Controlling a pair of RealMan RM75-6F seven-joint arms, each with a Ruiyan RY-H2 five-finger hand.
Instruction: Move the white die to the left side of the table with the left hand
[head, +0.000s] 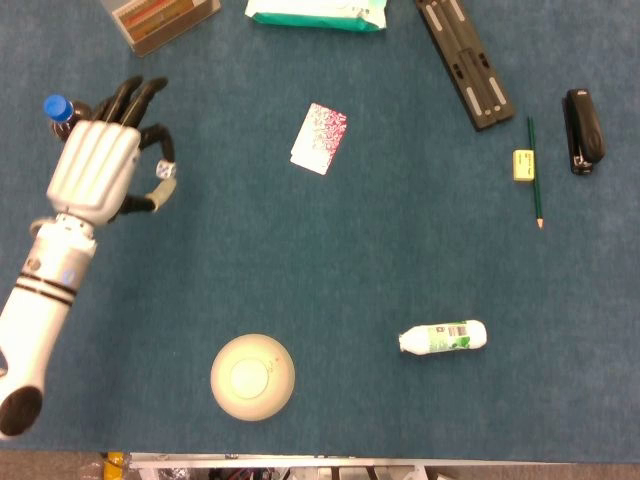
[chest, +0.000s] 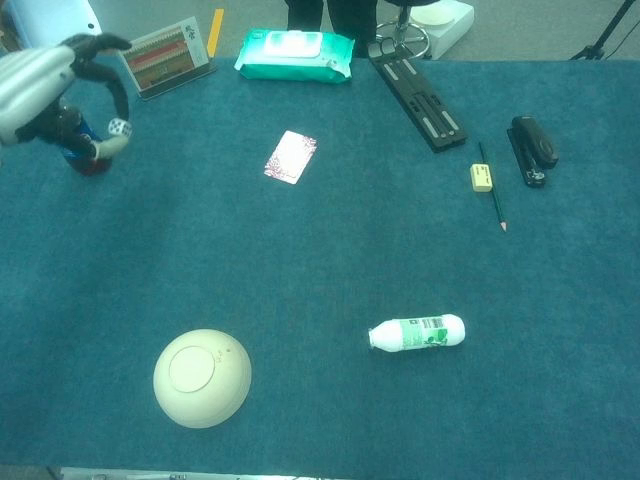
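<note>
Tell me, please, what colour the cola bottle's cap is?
Blue. The cap shows best in the head view, just beside the left hand.

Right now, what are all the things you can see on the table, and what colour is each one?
small white die: 1, white, pinched in the left robot hand, far left
cola bottle with blue cap: 1, dark, far left, partly behind the hand
patterned card: 1, pink-white, upper middle
upturned bowl: 1, cream, near edge
small plastic bottle: 1, white-green, lying down
wipes pack: 1, green-white, far edge
long flat rail: 1, black, far edge, right of centre
eraser: 1, yellow, beside pencil
pencil: 1, green
stapler: 1, black, right edge
left robot hand: 1, white-black
</note>
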